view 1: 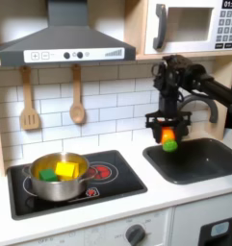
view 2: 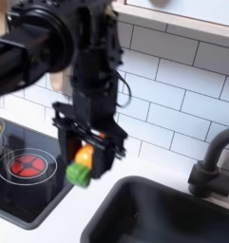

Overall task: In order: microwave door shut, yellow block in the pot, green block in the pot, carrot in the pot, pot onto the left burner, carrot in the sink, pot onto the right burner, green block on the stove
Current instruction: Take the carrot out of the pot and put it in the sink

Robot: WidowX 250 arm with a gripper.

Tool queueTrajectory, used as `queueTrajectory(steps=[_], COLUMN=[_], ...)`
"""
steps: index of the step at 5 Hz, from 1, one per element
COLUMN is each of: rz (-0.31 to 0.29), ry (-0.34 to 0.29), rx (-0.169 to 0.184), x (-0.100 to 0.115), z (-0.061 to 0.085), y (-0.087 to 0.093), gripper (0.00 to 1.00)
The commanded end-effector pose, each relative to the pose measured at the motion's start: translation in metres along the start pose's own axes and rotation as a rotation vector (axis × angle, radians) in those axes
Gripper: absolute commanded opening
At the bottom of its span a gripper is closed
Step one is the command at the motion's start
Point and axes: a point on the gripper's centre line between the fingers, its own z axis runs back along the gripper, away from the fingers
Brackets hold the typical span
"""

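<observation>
White tile backs a toy kitchen desk (view 1: 161,197). In the first exterior view, well to the left of the end effector (view 1: 167,135), the pot (view 1: 58,177) sits on the stove's (view 1: 117,183) left burner, holding the yellow block (view 1: 67,169) and green block (view 1: 47,175). The end effector pinches the carrot (view 2: 81,163) above the near-left edge of the sink (view 1: 199,161). Released now, I judge the carrot could strike the rim and roll onto the desk.
</observation>
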Motion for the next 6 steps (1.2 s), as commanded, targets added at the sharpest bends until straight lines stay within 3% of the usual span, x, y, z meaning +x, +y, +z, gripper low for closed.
queueTrajectory(steps=[1, 2, 4, 5, 6], rz=[-0.095, -0.107, -0.113, -0.133, -0.133], ry=[0.014, -0.002, 0.043, 0.065, 0.058], rx=[-0.023, -0.024, -0.047, -0.045, -0.043], x=[0.009, 0.023, 0.055, 0.063, 0.063], z=[-0.014, -0.013, -0.041, -0.048, -0.046], y=[-0.035, -0.043, -0.053, -0.05, -0.045], gripper=[0.0, 0.0, 0.0, 0.54, 1.0])
